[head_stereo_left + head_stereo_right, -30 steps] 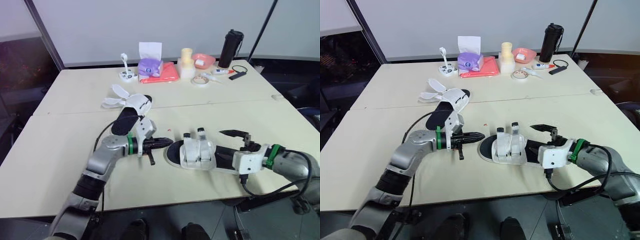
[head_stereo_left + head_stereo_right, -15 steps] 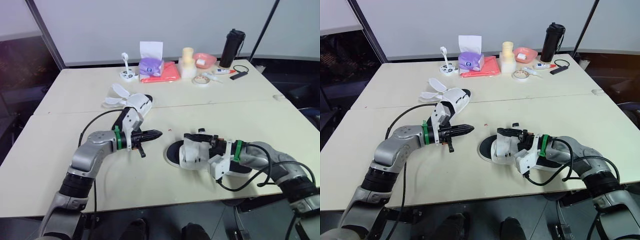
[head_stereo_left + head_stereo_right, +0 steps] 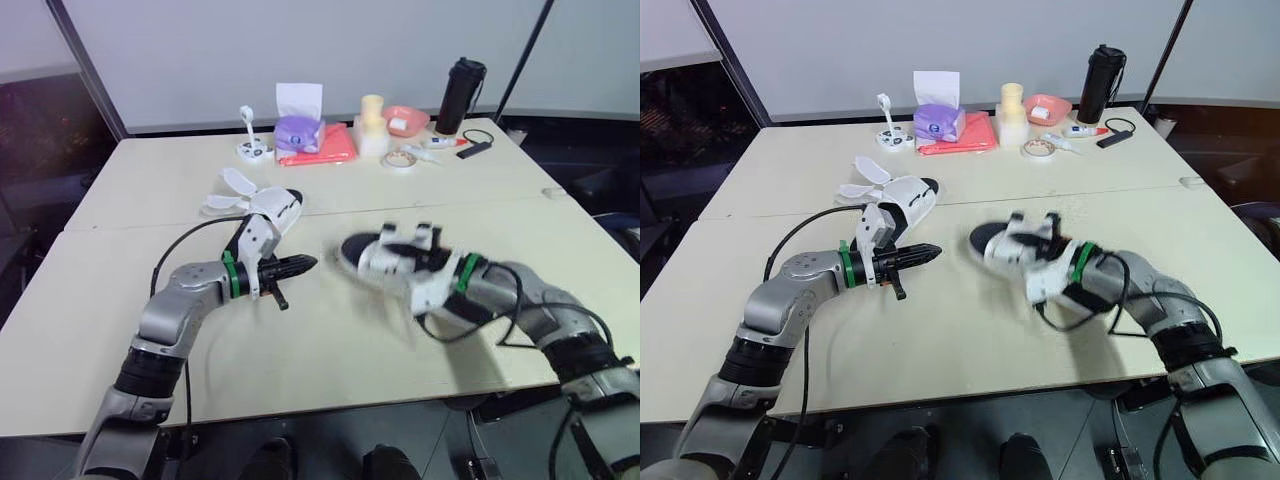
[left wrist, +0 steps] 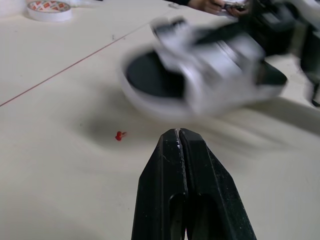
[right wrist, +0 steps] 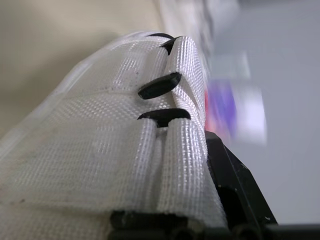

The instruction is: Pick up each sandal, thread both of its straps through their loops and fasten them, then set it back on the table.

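Left eye view: holds the near sandal (image 3: 392, 252) up off the bench (image 3: 300, 350) in the right claw (image 3: 408, 265), tipped on a slant. Clamps tight on its strap part. Points one end of the shoe toward the left claw (image 3: 303, 265), close by but not touching. Hangs the left claw just over the bench, tips squeezed together, with nothing in it.

Right eye view: leaves the second sandal (image 3: 902, 195) flat on the bench, just behind the left claw, with its straps flopped open.

Left wrist view: presses the two black fingers (image 4: 200, 165) together with no gap. Looks out at the near sandal, blurry, in front of the tips and apart from them. Also catches a tiny red speck (image 4: 119, 135) on the bench between the tips and the shoe.

Right wrist view: pushes the white woven straps (image 5: 125, 150) right up against one black finger (image 5: 235, 185). Shows three black loops (image 5: 160, 86) among the straps.

Compared with half a second ago: no longer rests the near sandal flat on the bench, but carries it higher and closer to the left claw. Keeps the left claw in about the same place, just as tightly closed.
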Available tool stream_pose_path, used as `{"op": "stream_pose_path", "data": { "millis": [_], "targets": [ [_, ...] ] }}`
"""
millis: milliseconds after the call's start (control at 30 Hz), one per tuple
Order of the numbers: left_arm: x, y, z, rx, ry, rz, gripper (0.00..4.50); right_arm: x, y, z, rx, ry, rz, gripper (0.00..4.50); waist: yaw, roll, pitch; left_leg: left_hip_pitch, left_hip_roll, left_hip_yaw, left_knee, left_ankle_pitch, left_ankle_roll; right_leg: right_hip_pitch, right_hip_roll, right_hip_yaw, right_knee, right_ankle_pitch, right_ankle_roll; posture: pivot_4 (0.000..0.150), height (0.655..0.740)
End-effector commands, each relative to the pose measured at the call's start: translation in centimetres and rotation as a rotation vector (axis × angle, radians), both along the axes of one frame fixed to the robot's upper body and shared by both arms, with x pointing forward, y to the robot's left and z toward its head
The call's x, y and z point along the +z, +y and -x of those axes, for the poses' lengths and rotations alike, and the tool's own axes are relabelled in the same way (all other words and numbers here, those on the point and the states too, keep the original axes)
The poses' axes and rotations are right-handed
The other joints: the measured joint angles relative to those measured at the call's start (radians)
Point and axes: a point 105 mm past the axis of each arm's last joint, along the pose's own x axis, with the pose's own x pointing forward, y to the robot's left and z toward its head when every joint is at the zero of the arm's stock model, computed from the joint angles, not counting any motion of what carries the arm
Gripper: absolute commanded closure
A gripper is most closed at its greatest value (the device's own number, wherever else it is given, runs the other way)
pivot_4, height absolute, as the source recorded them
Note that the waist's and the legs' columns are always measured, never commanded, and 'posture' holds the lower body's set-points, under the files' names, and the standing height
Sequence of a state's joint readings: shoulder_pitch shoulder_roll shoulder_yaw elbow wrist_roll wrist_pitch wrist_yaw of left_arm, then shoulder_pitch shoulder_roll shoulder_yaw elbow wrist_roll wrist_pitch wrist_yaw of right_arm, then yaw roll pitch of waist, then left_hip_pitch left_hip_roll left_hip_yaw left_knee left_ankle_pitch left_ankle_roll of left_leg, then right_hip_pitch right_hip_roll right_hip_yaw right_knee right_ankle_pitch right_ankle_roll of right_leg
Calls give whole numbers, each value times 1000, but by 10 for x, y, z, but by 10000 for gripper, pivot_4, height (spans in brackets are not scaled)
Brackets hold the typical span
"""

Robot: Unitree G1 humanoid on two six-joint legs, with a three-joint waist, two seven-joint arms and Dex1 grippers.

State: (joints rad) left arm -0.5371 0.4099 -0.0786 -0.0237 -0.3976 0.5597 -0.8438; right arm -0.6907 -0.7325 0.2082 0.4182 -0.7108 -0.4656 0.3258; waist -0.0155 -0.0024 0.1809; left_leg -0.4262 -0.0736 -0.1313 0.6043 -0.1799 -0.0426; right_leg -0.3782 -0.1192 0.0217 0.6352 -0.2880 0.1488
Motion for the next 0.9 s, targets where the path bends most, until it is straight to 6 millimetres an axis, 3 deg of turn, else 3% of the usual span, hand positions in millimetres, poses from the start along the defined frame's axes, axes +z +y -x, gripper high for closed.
{"op": "stream_pose_path", "data": {
  "millis": [33,100,267,433,600,900],
  "targets": [
    [18,2,-1,29,-79,33,45000,38,-33,-30,-279,-62,-127,42939,0,0,0,0,0,0,0,0,0,0,0,0,0,0,0,1500,7400],
    [19,2,-3,40,-88,36,45000,37,-53,-47,-451,-22,-192,42939,-2,0,0,0,0,1,-2,0,0,-1,0,0,0,0,0,1500,7400],
    [21,1,-4,61,-98,46,45000,19,-63,-68,-642,46,-254,42939,-3,0,0,0,0,2,-8,2,-3,-5,0,1,0,0,-1,1500,7400],
    [18,-1,-3,68,-102,41,45000,-15,-65,-72,-745,116,-245,42939,-12,0,0,-2,0,6,-12,6,-9,-12,0,4,3,0,-1,1500,7400],
    [17,-1,-3,78,-102,45,45000,-28,-67,-71,-769,129,-224,42939,-9,0,0,-2,0,5,-11,6,-9,-11,0,4,4,0,-1,1500,7400],
    [15,-7,-1,72,-92,57,45000,-47,-69,-65,-745,233,-177,1352,-14,-1,-1,0,0,5,-9,5,-6,-11,1,4,11,0,-1,1500,7400]
  ]
}}
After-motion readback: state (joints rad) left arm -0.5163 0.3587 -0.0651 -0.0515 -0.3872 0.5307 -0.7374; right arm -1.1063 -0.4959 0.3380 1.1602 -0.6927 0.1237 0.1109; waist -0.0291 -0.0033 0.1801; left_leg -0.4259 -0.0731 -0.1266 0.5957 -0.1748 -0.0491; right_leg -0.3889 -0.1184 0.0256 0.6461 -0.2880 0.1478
